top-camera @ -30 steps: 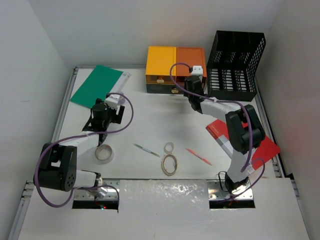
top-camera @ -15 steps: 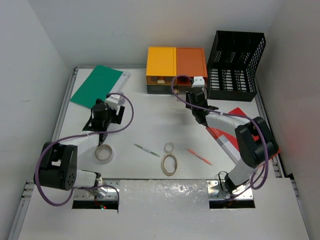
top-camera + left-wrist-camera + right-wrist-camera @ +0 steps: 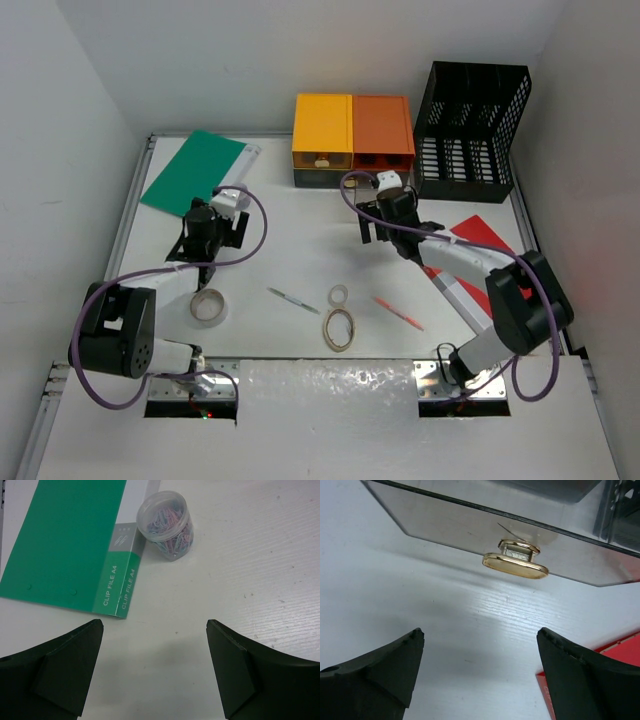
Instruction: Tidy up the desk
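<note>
Now your right gripper [image 3: 480, 630], jaws spread, faces the drawer handle [image 3: 516, 565] just ahead over the desk [image 3: 420, 605], its length running jaw to jaw; your left gripper [image 3: 155, 622], likewise spread, sits well off.

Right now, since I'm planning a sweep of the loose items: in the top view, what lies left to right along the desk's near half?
Tape roll → thin pen → large oval ring → orange pen → red book.
</note>
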You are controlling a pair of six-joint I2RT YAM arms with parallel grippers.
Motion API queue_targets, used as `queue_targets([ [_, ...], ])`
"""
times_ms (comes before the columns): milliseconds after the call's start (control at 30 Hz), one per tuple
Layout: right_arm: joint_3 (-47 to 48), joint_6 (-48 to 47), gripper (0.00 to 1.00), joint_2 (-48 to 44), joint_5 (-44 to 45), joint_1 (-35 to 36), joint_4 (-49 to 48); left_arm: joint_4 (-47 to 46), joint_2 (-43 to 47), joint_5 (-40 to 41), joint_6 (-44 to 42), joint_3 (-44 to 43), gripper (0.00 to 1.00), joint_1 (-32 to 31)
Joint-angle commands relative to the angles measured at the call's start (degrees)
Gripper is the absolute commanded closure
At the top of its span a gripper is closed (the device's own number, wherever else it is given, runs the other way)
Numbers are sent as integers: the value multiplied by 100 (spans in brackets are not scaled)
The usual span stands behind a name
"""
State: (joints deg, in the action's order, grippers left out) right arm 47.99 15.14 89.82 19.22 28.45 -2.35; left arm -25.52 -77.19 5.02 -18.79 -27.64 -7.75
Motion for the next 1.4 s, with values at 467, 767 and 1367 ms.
queue_targets([
  [467,-211,-635,6,-1326,-1131,29,393,1846,-1190,-861,393,-2401,12,353],
  [767,-439,-793,6,-1678,-763,29,499,3553,-3108,-1205,279,-4653,6,344],
  [1367,-492,-898,6,-1670,-710,29,481,3229,-3830,-800,393,-4909,19,309],
])
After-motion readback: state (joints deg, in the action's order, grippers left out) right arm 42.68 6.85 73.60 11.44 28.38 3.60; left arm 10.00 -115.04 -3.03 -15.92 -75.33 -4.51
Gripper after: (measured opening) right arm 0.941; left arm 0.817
